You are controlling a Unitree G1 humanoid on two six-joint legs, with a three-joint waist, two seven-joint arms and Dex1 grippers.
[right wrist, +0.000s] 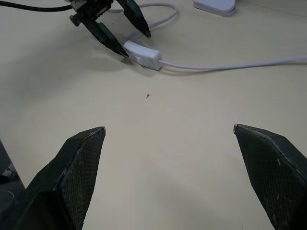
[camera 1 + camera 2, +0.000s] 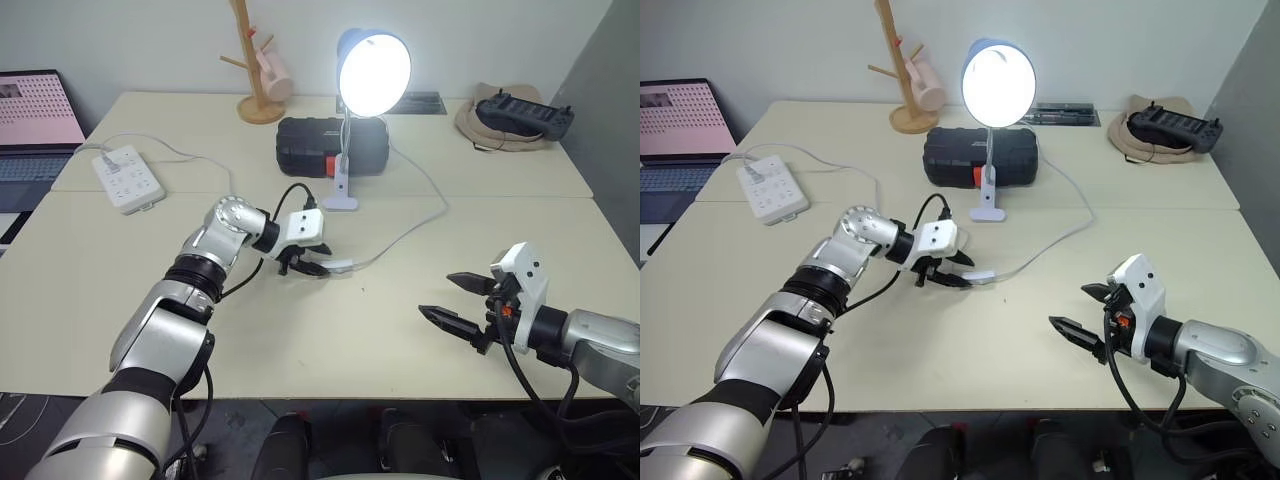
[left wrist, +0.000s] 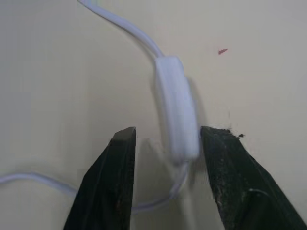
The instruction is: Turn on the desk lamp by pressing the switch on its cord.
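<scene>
The desk lamp (image 2: 373, 75) stands toward the back of the counter (image 2: 330, 330), clipped upright on its white base, and its bulb is glowing bright, so I judge the press on the switch (image 2: 338, 266) is already made and the job as good as done. Taking the lamp as my landmark, the switch lies on the counter in front of the lamp's base, a little to the robot's left of it, partway along the cord (image 2: 420, 228), which loops from the base out to the right and curls back to the switch. The left claw (image 2: 305, 261) sits right at the switch, its two black fingers parted and straddling it; from the wrist camera the white body lies between them, close against one finger (image 3: 229, 167) and clear of the other, so it is bracketed, not squeezed. The switch's long axis runs along the line the claw points, with the cord leaving both ends. The right claw (image 2: 458, 300) hangs well off to the right of the lamp, near the counter's front edge, fingers spread wide on nothing, pointing across toward the switch with bare counter between. The left arm is plainly the nearer one; if anything more is needed, it is only to lift that claw straight off without dragging the cord. A black case (image 2: 331, 146) sits just behind the lamp's base.
</scene>
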